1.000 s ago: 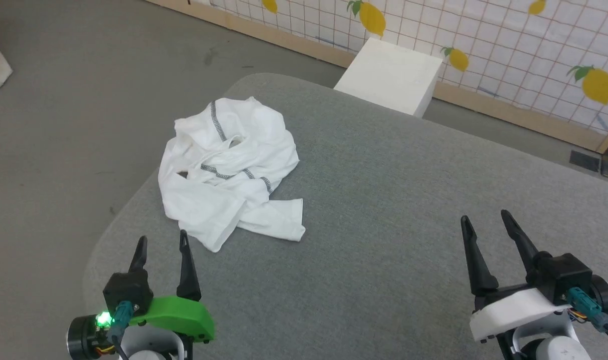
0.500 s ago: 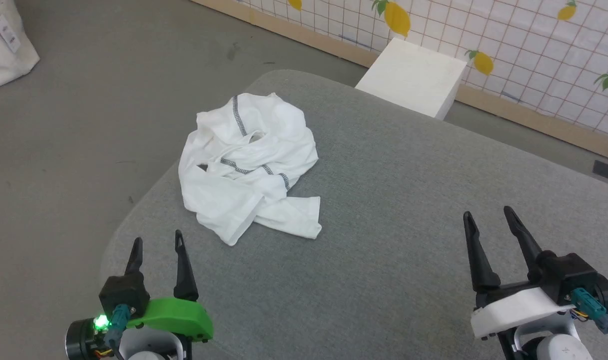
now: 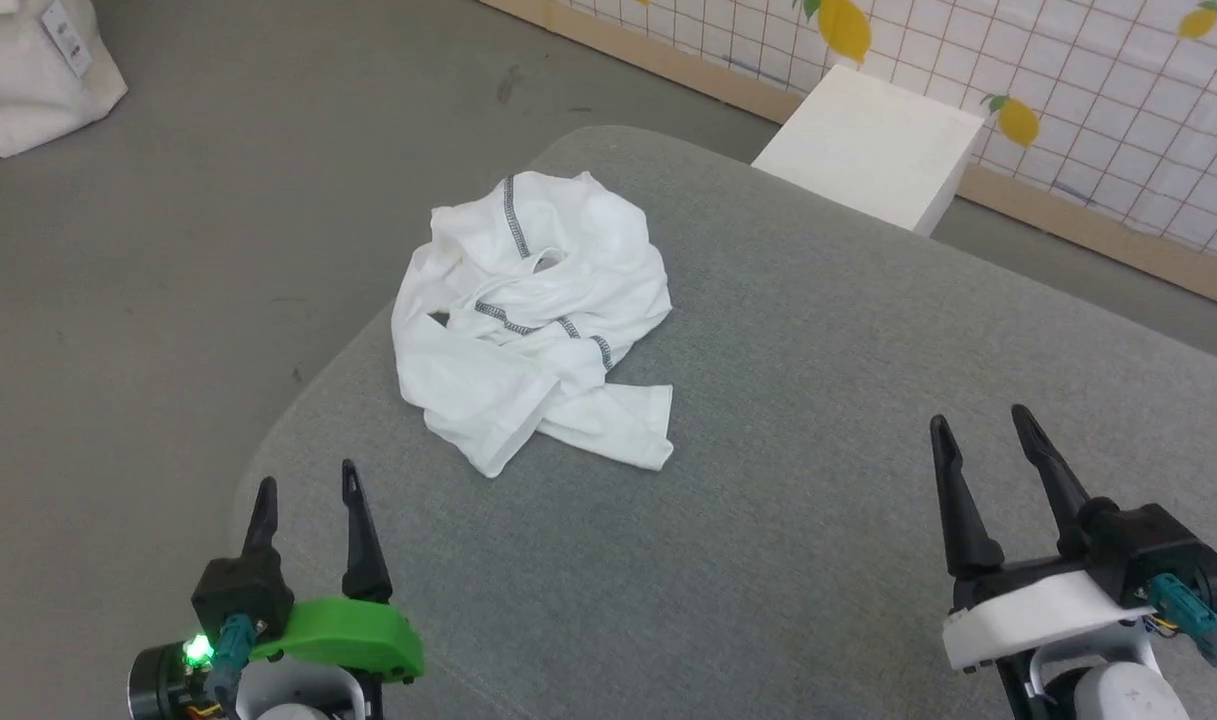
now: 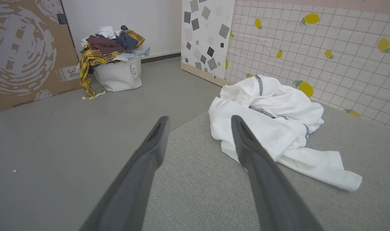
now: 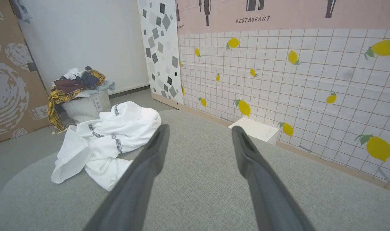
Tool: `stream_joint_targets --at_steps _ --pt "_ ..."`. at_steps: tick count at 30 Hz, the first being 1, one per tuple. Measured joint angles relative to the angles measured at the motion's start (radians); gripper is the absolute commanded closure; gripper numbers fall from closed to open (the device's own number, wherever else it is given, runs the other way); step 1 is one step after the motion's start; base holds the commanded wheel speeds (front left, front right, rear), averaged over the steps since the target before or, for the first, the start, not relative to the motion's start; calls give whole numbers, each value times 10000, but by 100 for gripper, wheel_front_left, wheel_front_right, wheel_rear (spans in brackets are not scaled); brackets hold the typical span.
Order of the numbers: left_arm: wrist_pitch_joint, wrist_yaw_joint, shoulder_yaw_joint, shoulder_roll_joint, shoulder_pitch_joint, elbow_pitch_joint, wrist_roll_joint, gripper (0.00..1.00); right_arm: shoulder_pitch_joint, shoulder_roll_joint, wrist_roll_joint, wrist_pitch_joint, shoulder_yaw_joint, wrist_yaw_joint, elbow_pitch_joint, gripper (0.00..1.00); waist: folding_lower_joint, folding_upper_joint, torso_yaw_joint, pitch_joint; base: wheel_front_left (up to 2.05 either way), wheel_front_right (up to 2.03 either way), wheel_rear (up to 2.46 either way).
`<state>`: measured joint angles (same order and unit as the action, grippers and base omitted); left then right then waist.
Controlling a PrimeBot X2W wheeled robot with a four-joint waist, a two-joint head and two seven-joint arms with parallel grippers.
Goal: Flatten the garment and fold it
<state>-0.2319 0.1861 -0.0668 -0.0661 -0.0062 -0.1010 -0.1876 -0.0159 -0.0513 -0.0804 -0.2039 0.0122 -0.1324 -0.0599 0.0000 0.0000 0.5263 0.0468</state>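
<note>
The garment (image 3: 533, 320), a white shirt with grey stitched seams, lies crumpled in a heap near the far left corner of the grey padded table (image 3: 788, 420). One sleeve end trails toward me. My left gripper (image 3: 306, 478) hovers open over the table's near left edge, well short of the heap and touching nothing. At the near right my right gripper (image 3: 976, 424) is open and empty too, far from the cloth. In the left wrist view the garment (image 4: 275, 122) sits ahead and to the right of the fingers; in the right wrist view the garment (image 5: 108, 138) lies ahead on the left.
A rigid white box (image 3: 873, 145) stands on the floor beyond the table's far edge, against a lemon-patterned tiled wall (image 3: 1088, 80). A white laundry bag (image 4: 118, 72) heaped with clothes sits on the grey floor to the left, beside a cardboard panel (image 4: 25, 51).
The head camera has shifted, so the whole scene slid right and slightly up in its view. The garment keeps its place on the table, but both grippers have shifted slightly left relative to it; both stay open.
</note>
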Motion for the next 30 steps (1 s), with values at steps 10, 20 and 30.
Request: stream_joint_targets --at_steps 10,20,30 --pt "6 -368 405 -849 -1539 -71 -556 0 -887 15 159 59 -539 0 407 0 0 0 -565 619 0 0 0" --pt "3287 -1494 903 -3070 -3885 -685 -1287 0 -1775 -102 40 -90 -608 0 581 0 1 0 -2177 1915 0 0 0" --pt "6585 -1839 2102 -4380 -4273 -1074 -3026 0 -2457 -100 -439 -433 -520 2 194 0 2 0 -4201 3743 0 0 0"
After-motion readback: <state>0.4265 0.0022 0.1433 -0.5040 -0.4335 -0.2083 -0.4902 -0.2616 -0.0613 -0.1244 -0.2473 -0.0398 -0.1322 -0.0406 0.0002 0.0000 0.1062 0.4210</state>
